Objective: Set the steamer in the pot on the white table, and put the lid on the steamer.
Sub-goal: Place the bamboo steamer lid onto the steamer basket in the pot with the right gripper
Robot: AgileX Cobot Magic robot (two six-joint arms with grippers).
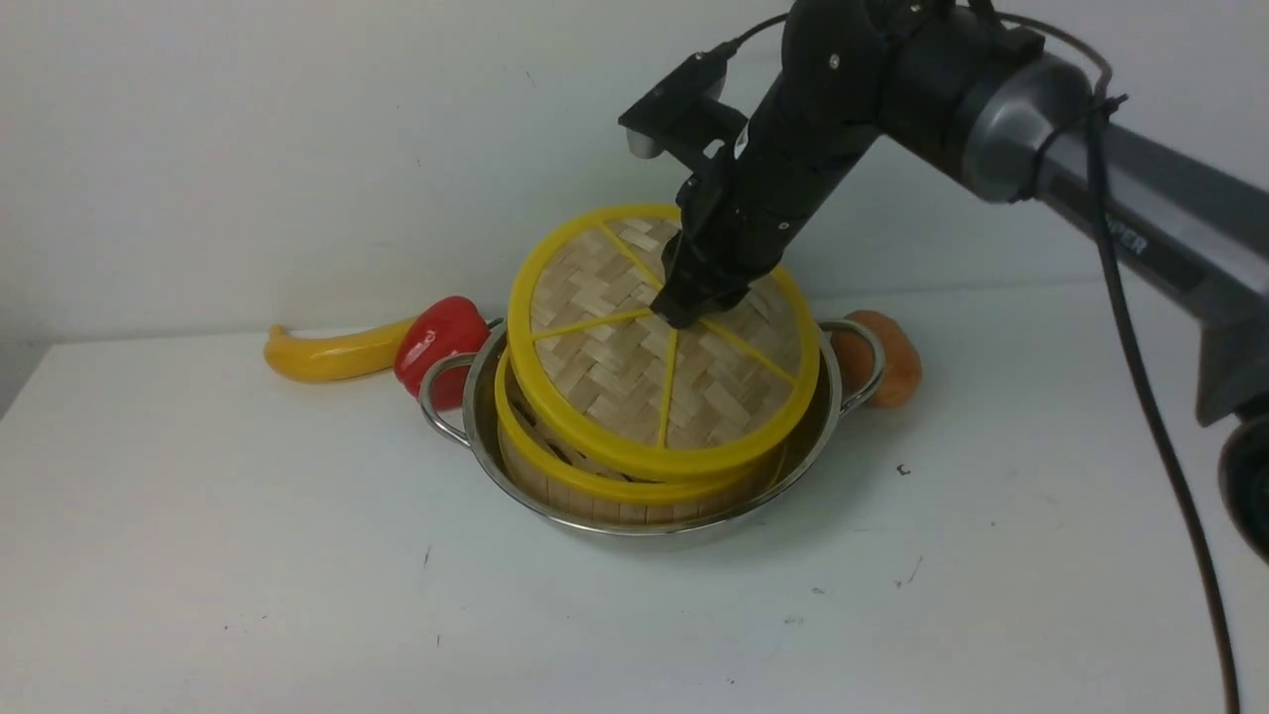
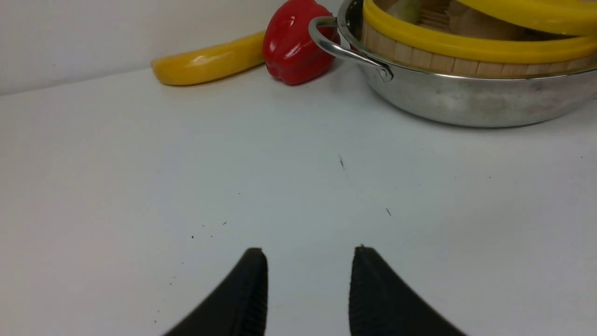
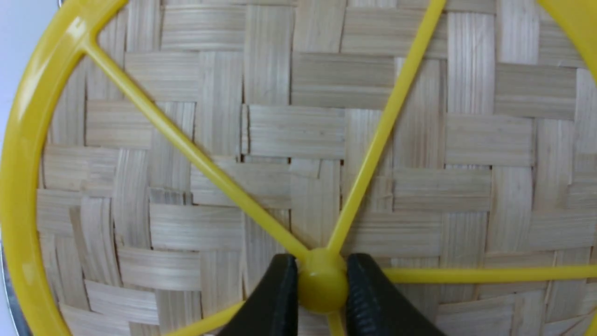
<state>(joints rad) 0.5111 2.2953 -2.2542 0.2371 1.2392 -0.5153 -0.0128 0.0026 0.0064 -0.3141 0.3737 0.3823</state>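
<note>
Nearest, the left gripper (image 2: 310, 252) hovers over the speckled white table (image 1: 248, 555), jaws spread and empty. Mid-table stands one pot (image 1: 634, 524) holding one steamer (image 1: 555, 484). One lid (image 1: 634, 387) tilts above it, far edge raised, face toward the table's near edge. The right gripper (image 1: 684, 315) pinches its knob (image 3: 322, 280). Near the far edge lie one yellow curved fruit (image 1: 332, 352), one red pepper (image 1: 436, 342) and one orange item (image 1: 892, 357), before a plain white wall (image 1: 297, 149).

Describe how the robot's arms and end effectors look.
The right arm is grey metal with a black wrist section, a black cable along it and pale lettering. The right end effector and left end effector have black, tapered, ribbed fingers.
</note>
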